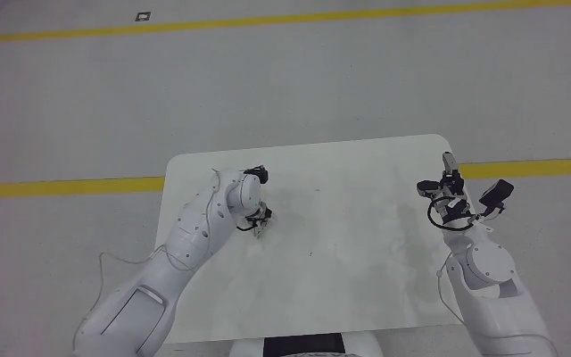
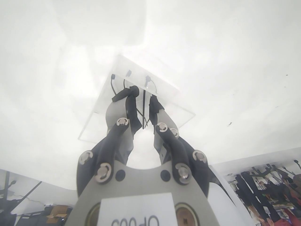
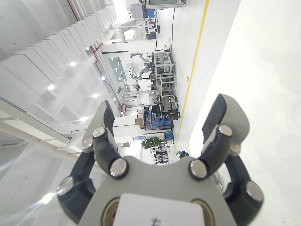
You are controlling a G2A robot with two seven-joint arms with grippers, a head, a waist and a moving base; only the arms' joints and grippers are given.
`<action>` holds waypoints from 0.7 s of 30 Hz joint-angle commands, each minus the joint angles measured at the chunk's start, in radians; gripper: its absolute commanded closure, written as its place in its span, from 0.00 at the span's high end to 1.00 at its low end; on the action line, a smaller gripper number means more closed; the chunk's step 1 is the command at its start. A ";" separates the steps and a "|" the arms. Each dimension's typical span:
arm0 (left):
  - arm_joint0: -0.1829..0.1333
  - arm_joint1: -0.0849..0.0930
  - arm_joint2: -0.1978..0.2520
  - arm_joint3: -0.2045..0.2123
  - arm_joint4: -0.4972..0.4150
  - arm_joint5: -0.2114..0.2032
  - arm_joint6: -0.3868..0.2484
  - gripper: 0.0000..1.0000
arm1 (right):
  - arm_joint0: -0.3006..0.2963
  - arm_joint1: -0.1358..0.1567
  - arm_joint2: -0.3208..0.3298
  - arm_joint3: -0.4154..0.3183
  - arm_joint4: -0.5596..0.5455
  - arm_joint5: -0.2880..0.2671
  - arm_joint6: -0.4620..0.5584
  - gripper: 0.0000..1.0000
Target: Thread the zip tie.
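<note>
A clear stand with a raised panel sits on the white table (image 1: 357,241), carrying three black zip ties with their heads (image 2: 128,73) in a row along its far side. My left gripper (image 2: 143,96) points down over the stand, open by a narrow gap. Its tape-wrapped fingertips (image 2: 154,104) stand either side of one tie's thin strap (image 2: 142,112), not pressing it. From above, this gripper (image 1: 260,225) is at the table's left part. My right gripper (image 3: 164,104) is open and holds nothing, raised by the table's right edge (image 1: 449,168).
The white tabletop (image 3: 258,71) runs wide between the two arms. A yellow floor line (image 1: 80,187) passes behind the table. Small dark specks (image 2: 229,124) dot the surface near the stand.
</note>
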 commanded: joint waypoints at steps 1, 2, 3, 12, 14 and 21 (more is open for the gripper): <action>-0.003 -0.001 0.006 0.005 -0.003 0.000 0.002 0.13 | 0.000 0.000 0.000 0.000 0.000 0.000 0.000 1.00; -0.005 -0.002 0.010 0.009 -0.005 -0.001 0.003 0.13 | 0.000 0.000 0.000 0.000 0.000 0.000 0.000 1.00; -0.007 -0.003 0.012 0.012 -0.006 -0.001 0.004 0.13 | 0.000 0.000 0.000 0.000 0.000 0.000 0.000 1.00; -0.020 -0.009 0.036 0.044 -0.023 0.000 0.013 0.14 | 0.000 0.000 0.000 0.000 0.000 0.000 0.000 1.00; -0.023 -0.011 0.041 0.048 -0.027 0.000 0.015 0.13 | 0.000 0.000 0.000 0.000 0.000 0.000 0.000 1.00; -0.034 -0.014 0.053 0.066 -0.032 0.017 0.021 0.00 | 0.000 0.000 0.000 0.000 0.000 0.000 0.000 1.00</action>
